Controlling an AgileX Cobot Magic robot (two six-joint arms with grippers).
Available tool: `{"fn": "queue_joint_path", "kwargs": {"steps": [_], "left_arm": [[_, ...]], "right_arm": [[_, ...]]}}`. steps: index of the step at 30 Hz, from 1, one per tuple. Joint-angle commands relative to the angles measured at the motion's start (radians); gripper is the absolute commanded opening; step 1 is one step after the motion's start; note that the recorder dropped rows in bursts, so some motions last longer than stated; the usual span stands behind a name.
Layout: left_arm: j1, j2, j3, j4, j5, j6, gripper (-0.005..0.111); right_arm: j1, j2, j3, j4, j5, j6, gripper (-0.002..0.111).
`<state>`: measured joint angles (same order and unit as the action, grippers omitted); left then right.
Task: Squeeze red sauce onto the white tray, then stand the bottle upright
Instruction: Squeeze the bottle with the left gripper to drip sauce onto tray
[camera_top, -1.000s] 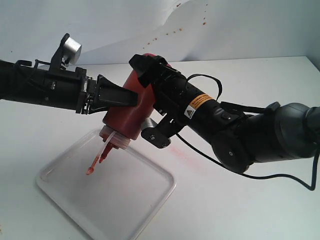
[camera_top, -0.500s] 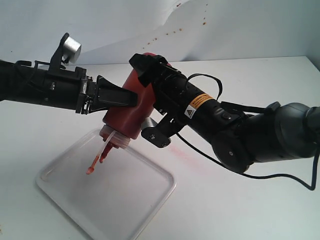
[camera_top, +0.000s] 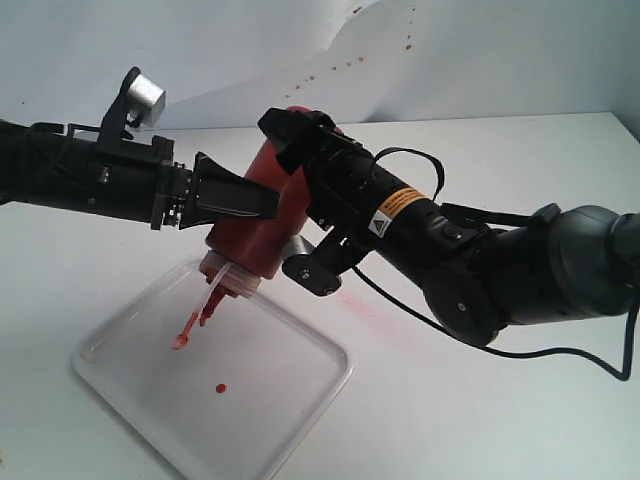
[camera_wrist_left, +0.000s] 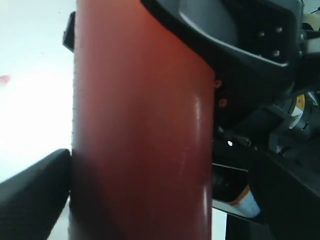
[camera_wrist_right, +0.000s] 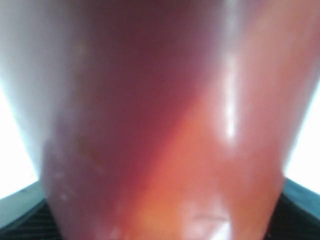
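On the white tray (camera_top: 285, 395), red sauce (camera_top: 220, 387) newly appears.

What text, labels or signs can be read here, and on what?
orange rectangular sticker on the black right arm: black print, too small to read.
white square sticker beside it: black warning triangle sign, no words legible.
red translucent plastic squeeze bottle: no label visible.
Nothing can be quoted.
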<state>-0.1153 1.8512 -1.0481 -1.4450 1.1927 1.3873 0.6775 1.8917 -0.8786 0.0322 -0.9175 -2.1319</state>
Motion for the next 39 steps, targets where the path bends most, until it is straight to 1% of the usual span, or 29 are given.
{"fn": "queue_joint_path", "kwargs": {"steps": [1,3,5,7,8,9,10,11,12,17,18,19,39], "left_arm": [[-0.005,0.001,-0.007,0.019,0.028,0.012,0.092],[-0.005,0.001,-0.007,0.041,0.028,0.012,0.092],[-0.005,0.001,-0.007,0.097,0.009,0.012,0.090],[-0.005,0.001,-0.007,0.094,-0.020,0.000,0.088],[-0.005,0.001,-0.007,0.088,-0.016,0.000,0.086],[-0.005,0.001,-0.007,0.088,-0.009,0.000,0.081],[-0.005,0.001,-0.007,0.088,-0.010,0.000,0.076],[-0.005,0.001,-0.007,0.088,-0.015,0.002,0.062],[-0.005,0.001,-0.007,0.088,-0.012,0.002,0.056],[-0.005,0.001,-0.007,0.062,0.028,0.006,0.012],[-0.005,0.001,-0.007,0.055,0.028,0.011,0.005],[-0.005,0.001,-0.007,0.049,0.028,0.023,0.000],[-0.005,0.001,-0.007,0.042,0.028,0.041,0.001]], "right_arm": [[-0.002,-0.011,-0.007,0.003,-0.052,-0.011,0.000],[-0.002,-0.011,-0.007,0.003,-0.052,-0.011,0.000],[-0.002,-0.011,-0.007,0.003,-0.052,-0.011,0.000],[-0.002,-0.011,-0.007,0.003,-0.052,-0.011,0.000],[-0.002,-0.011,-0.007,0.003,-0.052,-0.011,0.000],[-0.002,-0.011,-0.007,0.003,-0.052,-0.011,0.000],[-0.002,-0.011,-0.007,0.003,-0.052,-0.011,0.000],[-0.002,-0.011,-0.007,0.003,-0.052,-0.011,0.000],[-0.002,-0.011,-0.007,0.003,-0.052,-0.011,0.000],[-0.002,-0.011,-0.007,0.005,-0.051,-0.011,0.000],[-0.002,-0.011,-0.007,0.005,-0.051,-0.011,0.000],[-0.002,-0.011,-0.007,0.005,-0.051,-0.011,0.000],[-0.002,-0.011,-0.007,0.012,-0.051,-0.011,0.000]]}}
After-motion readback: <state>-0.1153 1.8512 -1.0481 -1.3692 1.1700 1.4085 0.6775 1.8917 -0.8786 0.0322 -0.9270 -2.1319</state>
